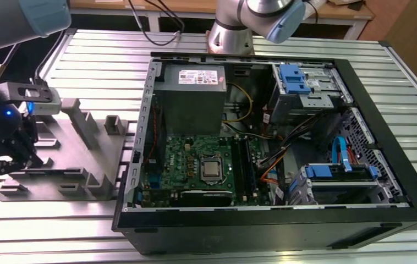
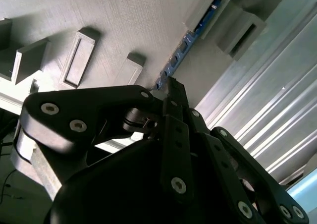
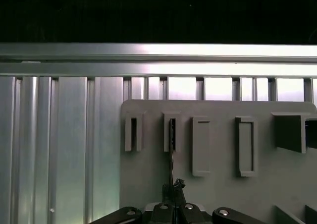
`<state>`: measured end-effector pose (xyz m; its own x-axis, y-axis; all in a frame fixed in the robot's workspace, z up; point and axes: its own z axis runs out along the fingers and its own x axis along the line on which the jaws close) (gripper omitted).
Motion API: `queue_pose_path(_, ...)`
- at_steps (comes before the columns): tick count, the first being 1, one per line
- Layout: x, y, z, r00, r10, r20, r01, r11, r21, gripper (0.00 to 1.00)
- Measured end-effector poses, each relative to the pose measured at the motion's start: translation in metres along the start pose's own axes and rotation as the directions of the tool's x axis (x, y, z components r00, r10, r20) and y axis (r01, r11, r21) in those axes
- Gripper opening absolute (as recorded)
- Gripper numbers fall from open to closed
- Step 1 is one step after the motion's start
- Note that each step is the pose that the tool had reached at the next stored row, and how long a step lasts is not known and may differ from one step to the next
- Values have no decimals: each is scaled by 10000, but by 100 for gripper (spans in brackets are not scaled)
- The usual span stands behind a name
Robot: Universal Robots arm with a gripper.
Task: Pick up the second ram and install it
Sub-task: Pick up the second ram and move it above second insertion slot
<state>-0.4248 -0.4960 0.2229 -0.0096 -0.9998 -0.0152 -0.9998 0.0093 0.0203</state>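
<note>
While fingers (image 2: 174,116) pinch it, second ram (image 2: 190,35) runs edgewise along fixture (image 2: 124,16).

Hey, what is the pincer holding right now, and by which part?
The second ram, pinched by the pincer at one end, while its other end sits in a slot of the grey holder.

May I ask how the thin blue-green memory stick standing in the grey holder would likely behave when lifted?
The thin blue-green memory stick looks flat and board-like, so probably stiff and light. Seated on edge in the grey slotted holder, it may jam if pulled crooked.
</note>
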Motion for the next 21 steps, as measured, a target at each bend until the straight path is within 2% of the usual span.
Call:
queue_pose_path(11,1,1,96,10000,0,-1,0,10000,-1,7)
queue_pose_path(18,1,1,100,10000,1,-2,-1,10000,-1,8)
queue_pose_path(19,1,1,100,10000,1,-2,-1,10000,-1,13)
queue_pose_path(20,1,1,100,10000,1,-1,-1,10000,-1,13)
queue_pose_path(21,1,1,100,10000,1,-1,-1,10000,-1,20)
